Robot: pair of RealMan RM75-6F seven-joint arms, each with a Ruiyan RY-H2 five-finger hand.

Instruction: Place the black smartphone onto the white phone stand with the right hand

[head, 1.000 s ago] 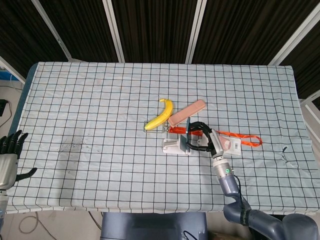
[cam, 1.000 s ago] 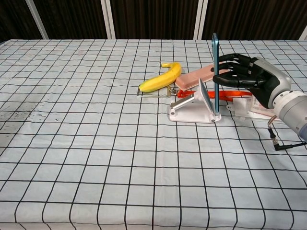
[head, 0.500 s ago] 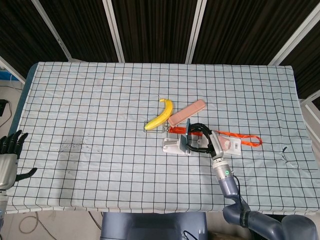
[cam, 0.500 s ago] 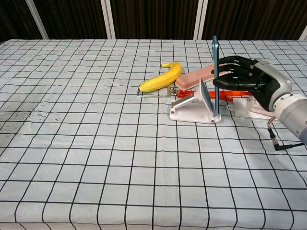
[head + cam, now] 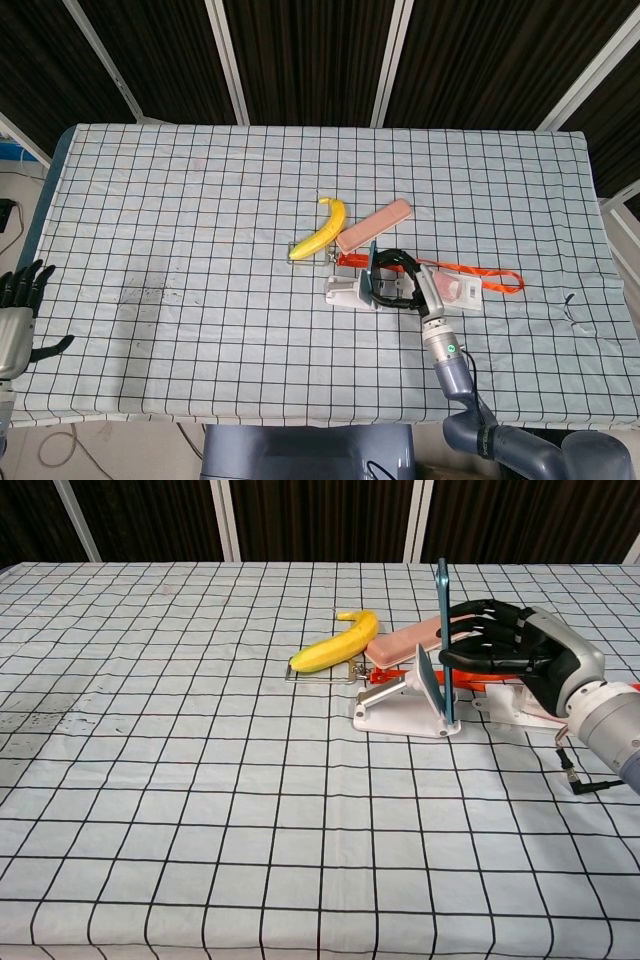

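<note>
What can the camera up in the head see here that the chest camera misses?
Only the head view shows the left hand, idle at the table's left edge, and the table's full outline. Only the chest view shows the smartphone standing nearly upright, edge-on, at the stand's front. Both show the right hand holding the phone, the banana, the pink case and the orange strap.

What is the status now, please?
Right hand holds black smartphone upright on white phone stand. Left hand idle, open. Banana behind, apart.
</note>
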